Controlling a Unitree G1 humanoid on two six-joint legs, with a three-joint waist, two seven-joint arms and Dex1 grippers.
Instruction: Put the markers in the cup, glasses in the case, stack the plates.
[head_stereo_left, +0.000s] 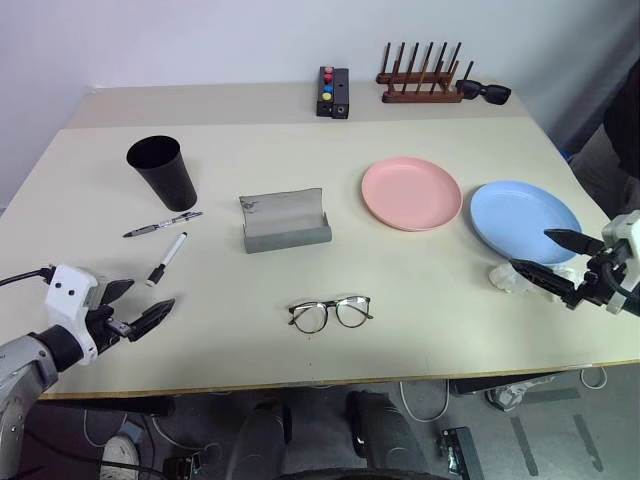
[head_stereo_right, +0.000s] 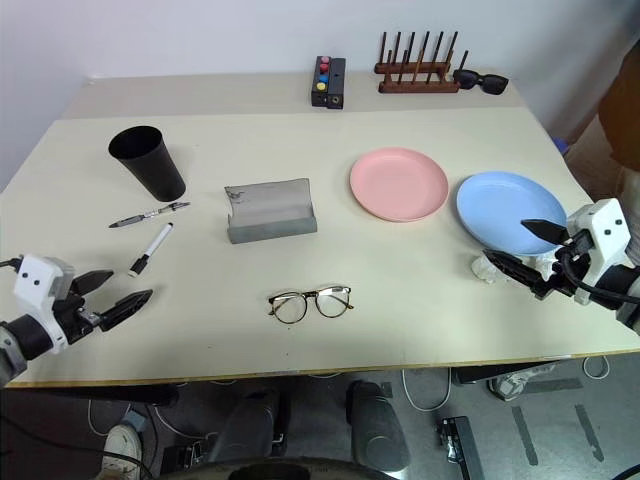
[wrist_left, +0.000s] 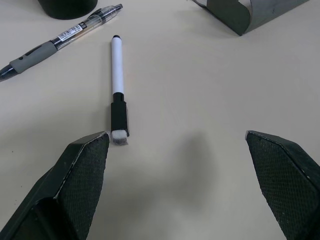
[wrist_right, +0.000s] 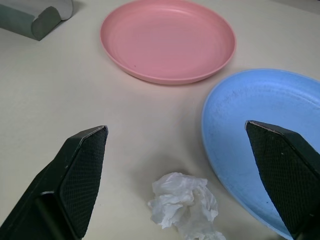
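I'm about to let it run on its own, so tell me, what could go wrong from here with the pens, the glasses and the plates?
1. The open right gripper has a crumpled tissue between it and the blue plate; it might catch the tissue along with the rim.
2. The white marker lies flat close by the dark pen; the open left gripper could nudge or roll one while pinching the other.
3. The glasses have thin frames and may slip or miss the case.

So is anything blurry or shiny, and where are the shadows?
Left wrist view: the white marker looks sharp, and a soft grey shadow lies on the table between the open fingers. Right wrist view: the pink plate has a gentle sheen, no harsh glare. Left eye view: even light, with only a faint shadow beside the cup.
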